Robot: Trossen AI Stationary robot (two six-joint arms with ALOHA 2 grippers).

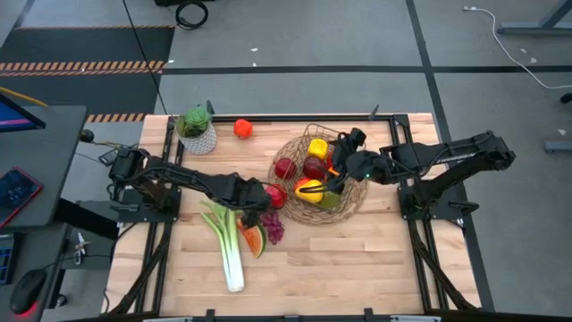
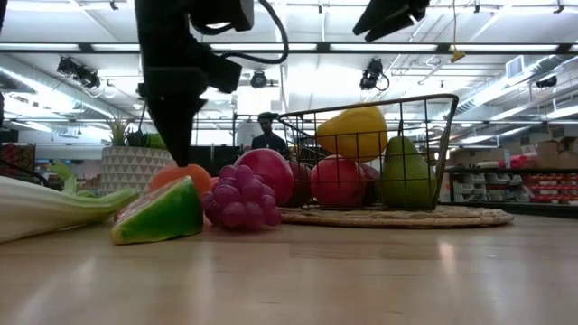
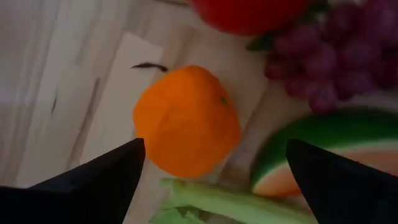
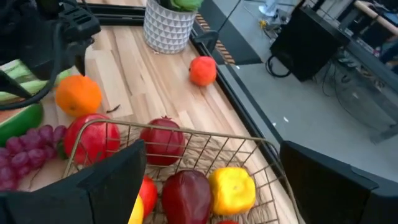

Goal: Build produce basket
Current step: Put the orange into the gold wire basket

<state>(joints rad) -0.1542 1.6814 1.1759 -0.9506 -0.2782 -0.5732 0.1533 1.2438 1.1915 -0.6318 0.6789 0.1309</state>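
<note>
Your left gripper [image 3: 214, 186] is hanging wide open with nothing held, directly over an orange [image 3: 186, 121] that is lying between its fingers [image 3: 93, 183] on the table [image 1: 357, 259]. Just beyond the orange, the grapes [image 3: 336, 59] and a red apple [image 3: 249, 12] are sitting; the watermelon slice [image 3: 317, 149] and leek [image 3: 230, 202] are lying beside it. Your right gripper [image 4: 211, 180] is also spread wide and empty, hovering above the basket [image 1: 353, 199], which is holding a lemon [image 4: 231, 190] and dark red fruit [image 4: 185, 196] beneath it.
</note>
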